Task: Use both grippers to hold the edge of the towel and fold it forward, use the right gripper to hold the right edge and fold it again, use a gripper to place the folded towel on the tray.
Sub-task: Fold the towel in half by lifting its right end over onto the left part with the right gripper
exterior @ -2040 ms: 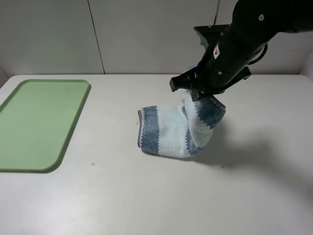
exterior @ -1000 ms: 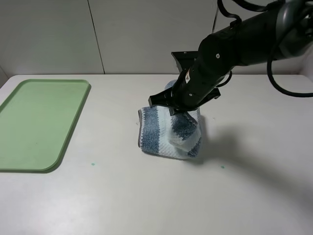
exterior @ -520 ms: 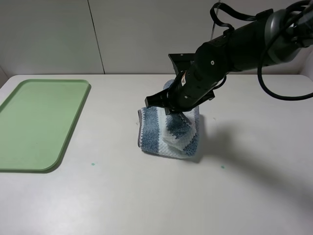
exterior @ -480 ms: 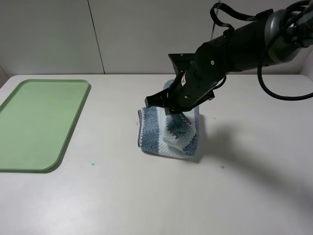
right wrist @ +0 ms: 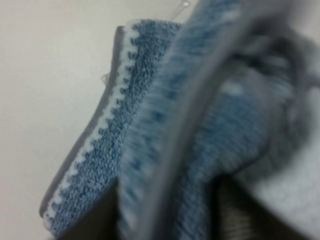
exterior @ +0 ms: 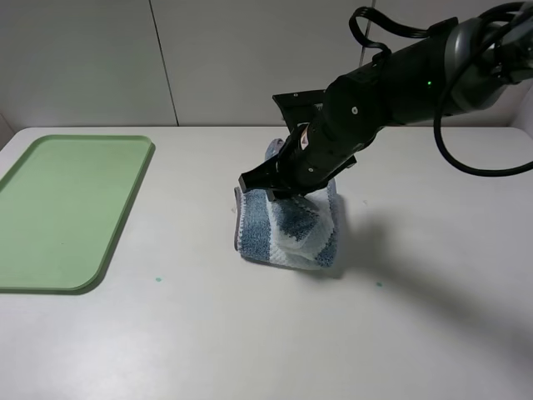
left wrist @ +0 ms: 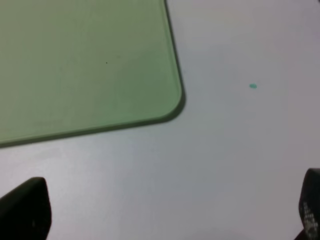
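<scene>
the second fold looks to be in hand: the right gripper (exterior: 286,193) is pressed down into the towel (exterior: 265,233), with the turned-over flap bunched right under its fingers and the flat layer spreading beneath them on the table (exterior: 250,333). i cannot tell whether those fingers are pinching cloth or are parted (the wrist view is mostly blurred weave, with the grey hem (right wrist: 87,135) just beside them). the left gripper (left wrist: 167,215) gapes wide and empty, with a corner of the tray (left wrist: 90,65) ahead of its fingers. next, i judge: free the flap, rise without dragging it, then regrip the bundle for the tray.
</scene>
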